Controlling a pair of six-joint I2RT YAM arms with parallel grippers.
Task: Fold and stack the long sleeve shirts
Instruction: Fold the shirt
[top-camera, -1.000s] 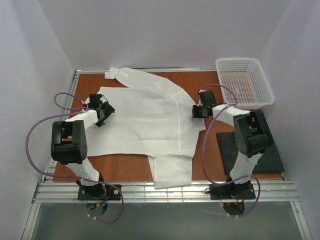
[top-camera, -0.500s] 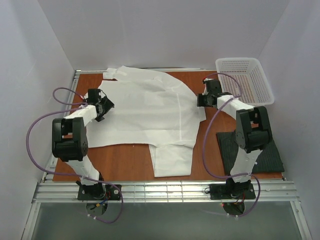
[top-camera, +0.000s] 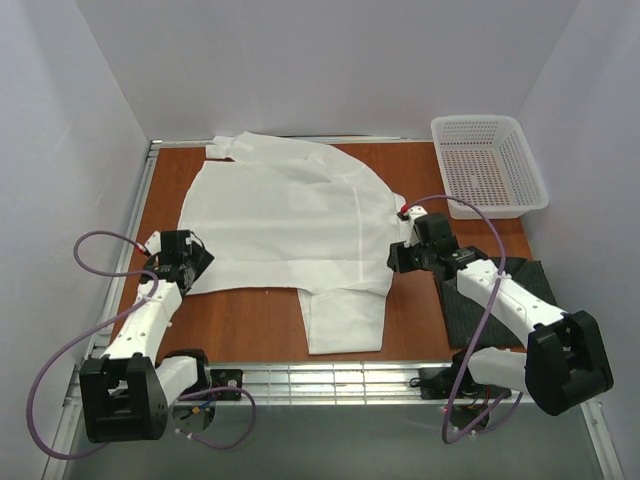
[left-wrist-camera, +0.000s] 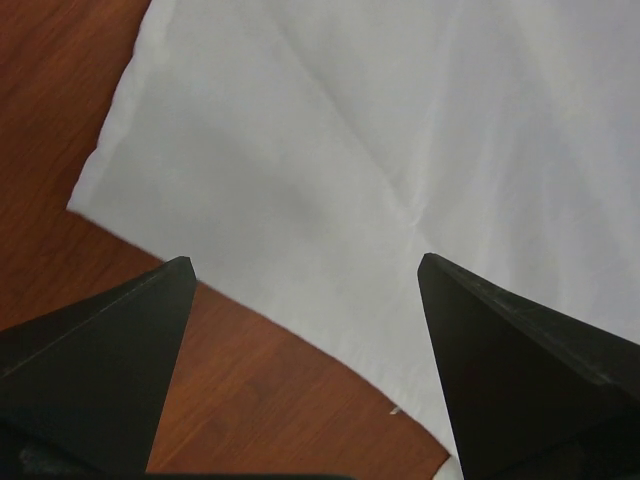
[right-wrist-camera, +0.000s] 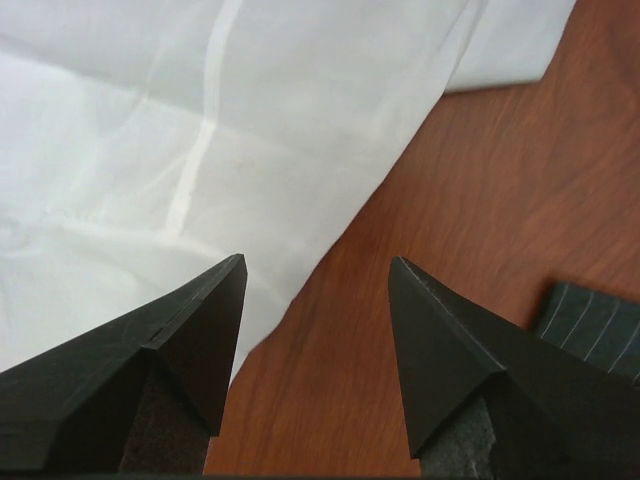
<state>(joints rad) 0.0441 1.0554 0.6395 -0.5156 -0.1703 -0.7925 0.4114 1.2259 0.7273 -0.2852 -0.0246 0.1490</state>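
Plainly, the white shirt (top-camera: 290, 215) lies spread flat across the middle of the wooden bench (top-camera: 250, 320), with one cuffed end at the far left corner and a narrower flap reaching toward the near edge. The left arm (top-camera: 150, 310) reaches to the shirt's near left corner; its jaws stand spread and hold nothing. In the left wrist view the white shirt (left-wrist-camera: 400, 130) fills most of the picture, and its hem runs slantwise between the two dark tips with bare wood below. The right arm (top-camera: 500, 295) stretches to the shirt's right side, its jaws likewise spread and empty. In the right wrist view one tip is over the white shirt (right-wrist-camera: 150, 130) and the other over bare bench (right-wrist-camera: 470, 200), so the cloth's edge passes between them. The dark striped shirt (top-camera: 455, 305) lies flat on the near right of the bench, partly under the right arm and apart from the white one; a corner of it (right-wrist-camera: 595, 325) shows in the right wrist view. A white mesh basket (top-camera: 490, 165) sits at the far right corner
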